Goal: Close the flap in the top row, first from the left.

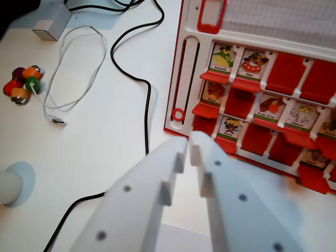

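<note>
Gripper nearly shut, empty | at red board lower-left corner

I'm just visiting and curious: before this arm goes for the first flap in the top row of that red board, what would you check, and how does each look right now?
1. Target flap found: ok, raised with its picture card showing, so not yet closed.
2. Gripper aimed at it: not ok, the tips sit low by the game board bottom corner.
3. Gripper empty: ok, nothing sits between the nearly closed fingers.
4. Neighbouring flap out of the way: cannot tell, it stands close beside the target.
5. Black cable clear of the path: ok, it lies on the table on the wrist view's left of the board.
</note>
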You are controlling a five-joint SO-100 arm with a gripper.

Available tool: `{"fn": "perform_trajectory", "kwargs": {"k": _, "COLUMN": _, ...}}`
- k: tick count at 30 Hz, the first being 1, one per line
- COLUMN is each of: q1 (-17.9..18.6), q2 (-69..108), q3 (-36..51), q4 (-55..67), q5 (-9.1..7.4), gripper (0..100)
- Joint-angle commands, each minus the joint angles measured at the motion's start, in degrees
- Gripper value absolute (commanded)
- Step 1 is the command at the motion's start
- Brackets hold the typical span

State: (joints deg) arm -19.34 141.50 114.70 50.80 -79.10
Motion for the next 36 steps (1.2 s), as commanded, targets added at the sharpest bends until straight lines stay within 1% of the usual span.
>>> {"fn": "perform_trajectory", "kwargs": {"k": 1, "q1": -0.79, "q2": -4.39, "q3": 0.00, "q4": -6.24, "q5": 1.41, "gripper": 0}}
{"fn": "perform_trajectory", "kwargs": {"k": 4, "q1": -0.88, "q2": -9.76, "q3": 0.35, "q4": -10.02, "q5": 2.37, "gripper": 0}}
{"fn": "perform_trajectory", "kwargs": {"k": 8, "q1": -1.23, "q2": -16.70, "q3": 0.00, "q4": -15.03, "q5": 2.90, "gripper": 0}}
{"fn": "perform_trajectory", "kwargs": {"k": 12, "q1": -1.76, "q2": -22.59, "q3": -0.18, "q4": -18.72, "q5": 3.87, "gripper": 0}}
{"fn": "perform_trajectory", "kwargs": {"k": 17, "q1": -2.37, "q2": -29.18, "q3": -1.49, "q4": -21.97, "q5": 4.31, "gripper": 0}}
{"fn": "perform_trajectory", "kwargs": {"k": 25, "q1": -1.14, "q2": -39.73, "q3": -5.45, "q4": -27.07, "q5": 4.39, "gripper": 0}}
{"fn": "perform_trajectory", "kwargs": {"k": 28, "q1": -0.35, "q2": -42.80, "q3": -6.68, "q4": -28.56, "q5": 4.04, "gripper": 0}}
{"fn": "perform_trajectory", "kwargs": {"k": 30, "q1": 0.18, "q2": -44.56, "q3": -7.56, "q4": -29.53, "q5": 3.87, "gripper": 0}}
{"fn": "perform_trajectory", "kwargs": {"k": 36, "q1": 1.93, "q2": -47.11, "q3": -9.93, "q4": -30.23, "q5": 4.04, "gripper": 0}}
